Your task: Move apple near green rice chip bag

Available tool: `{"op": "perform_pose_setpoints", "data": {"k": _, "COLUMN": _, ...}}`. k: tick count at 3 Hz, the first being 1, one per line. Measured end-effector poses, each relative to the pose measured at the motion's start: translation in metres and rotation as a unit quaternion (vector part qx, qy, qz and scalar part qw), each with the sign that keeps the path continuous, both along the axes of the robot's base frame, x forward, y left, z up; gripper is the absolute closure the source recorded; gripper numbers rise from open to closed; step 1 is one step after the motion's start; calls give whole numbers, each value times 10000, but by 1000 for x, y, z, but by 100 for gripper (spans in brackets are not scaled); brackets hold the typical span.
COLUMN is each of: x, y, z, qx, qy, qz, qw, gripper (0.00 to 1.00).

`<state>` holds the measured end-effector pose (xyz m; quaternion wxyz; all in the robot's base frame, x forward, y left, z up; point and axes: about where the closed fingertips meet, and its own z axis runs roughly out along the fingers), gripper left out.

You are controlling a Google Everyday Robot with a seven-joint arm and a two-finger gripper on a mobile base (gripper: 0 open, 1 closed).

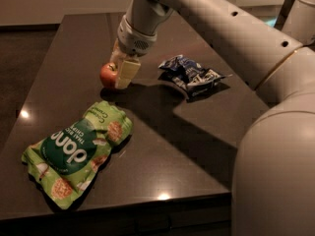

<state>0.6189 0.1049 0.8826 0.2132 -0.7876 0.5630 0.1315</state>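
In the camera view, the green rice chip bag (78,154) lies flat at the front left of the dark surface (162,156), its white lettering upside down and seeming to read "dang". Farther back, the gripper (119,73) comes down from the pale arm (221,28), jaws closed around the apple (107,75). A crumpled blue and white snack bag (189,75), its print illegible, lies to the right, apart from the apple.

The pale arm (221,28) reaches from the bulky shoulder (275,181) in the right foreground up and across to the far left of the surface (162,146). Its wrist (140,23) tilts downward. The tool (117,78) sits low, with its cream fingers (126,72) clamped around the apple (107,75).
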Motion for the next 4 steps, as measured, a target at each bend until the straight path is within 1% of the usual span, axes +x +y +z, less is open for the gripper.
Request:
{"op": "perform_pose_setpoints", "data": {"k": 1, "x": -21, "y": -13, "z": -3, "qx": -127, "qy": -90, "qz": 503, "qw": 9986, "gripper": 100}}
{"op": "perform_pose_setpoints", "data": {"k": 2, "x": -39, "y": -19, "z": -4, "qx": -250, "qy": -198, "qz": 881, "qw": 9956, "gripper": 82}}
{"op": "perform_pose_setpoints", "data": {"k": 3, "x": -60, "y": -21, "z": -8, "qx": -316, "qy": -197, "qz": 1181, "qw": 9923, "gripper": 59}}
{"op": "perform_pose_setpoints", "data": {"k": 4, "x": -73, "y": -22, "z": -11, "qx": -334, "qy": -153, "qz": 1361, "qw": 9900, "gripper": 36}}
